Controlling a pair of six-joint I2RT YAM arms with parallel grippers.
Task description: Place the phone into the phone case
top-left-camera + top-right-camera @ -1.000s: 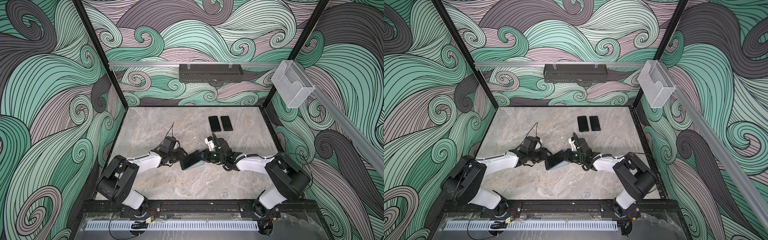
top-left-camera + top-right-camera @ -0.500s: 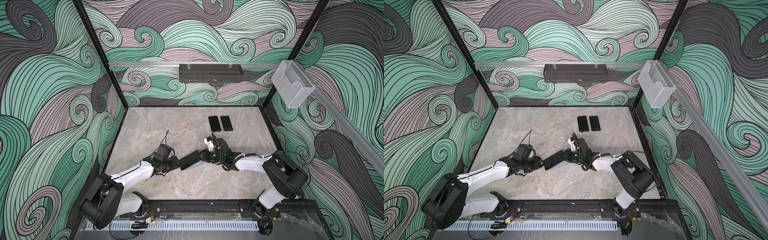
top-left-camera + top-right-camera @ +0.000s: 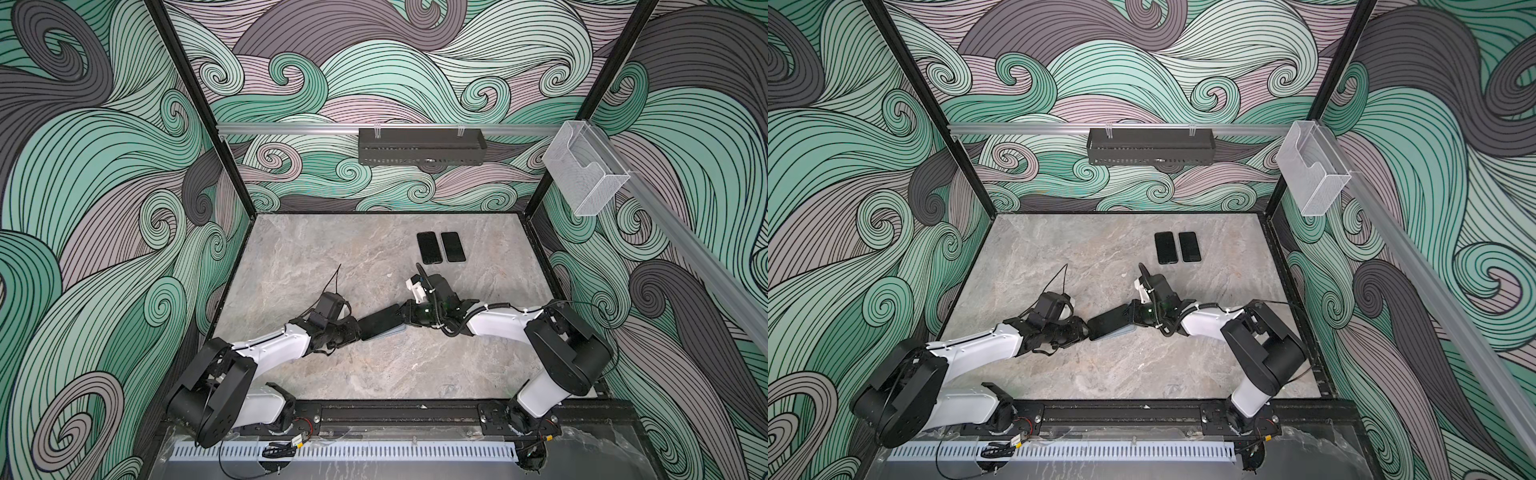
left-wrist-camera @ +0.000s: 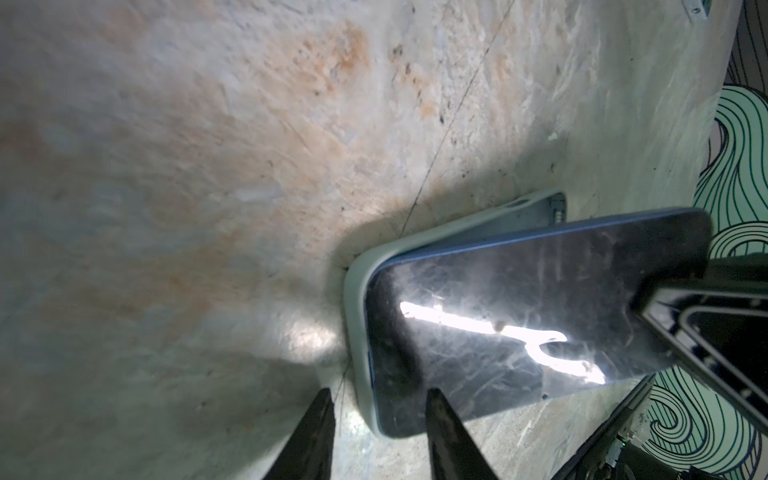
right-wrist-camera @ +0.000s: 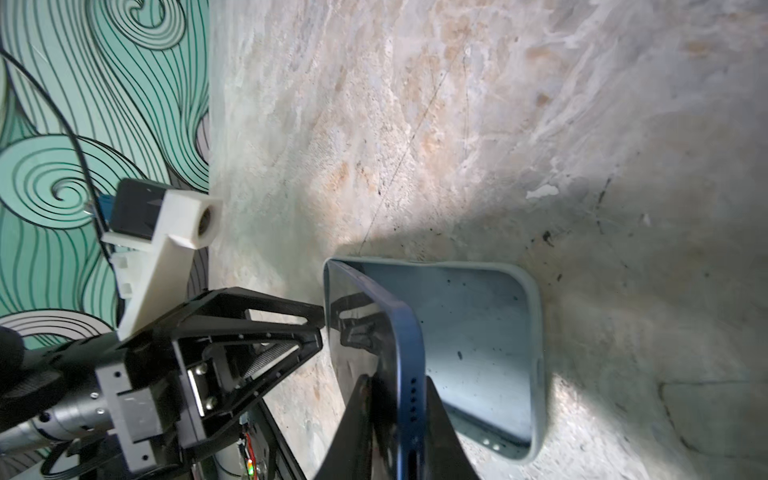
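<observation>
A pale grey-blue phone case point(image 5: 478, 332) lies open side up on the marble table point(image 3: 374, 374), near its middle. A blue-edged phone point(image 4: 519, 291) with a dark screen leans tilted over the phone case. The phone's far end sits in the case's end by the left gripper, and its other end is raised. My right gripper point(image 5: 397, 382) is shut on that raised end, one finger on each face. My left gripper point(image 4: 379, 392) is open at the case's point(image 4: 353, 311) seated end, one finger over the screen and one over the table beside the rim. In both top views the grippers point(image 3: 357, 328) point(image 3: 409, 316) face each other across the phone point(image 3: 380, 322).
Two more dark phones point(image 3: 429, 247) point(image 3: 453, 246) lie side by side at the back right of the table. A black tray point(image 3: 419, 145) hangs on the back wall. A white mesh holder point(image 3: 582, 174) sits on the right rail. The left gripper's body point(image 5: 249, 332) is close to the phone.
The left arm drew back and lowered a little. The right gripper has kept the phone tilted in the same place.
</observation>
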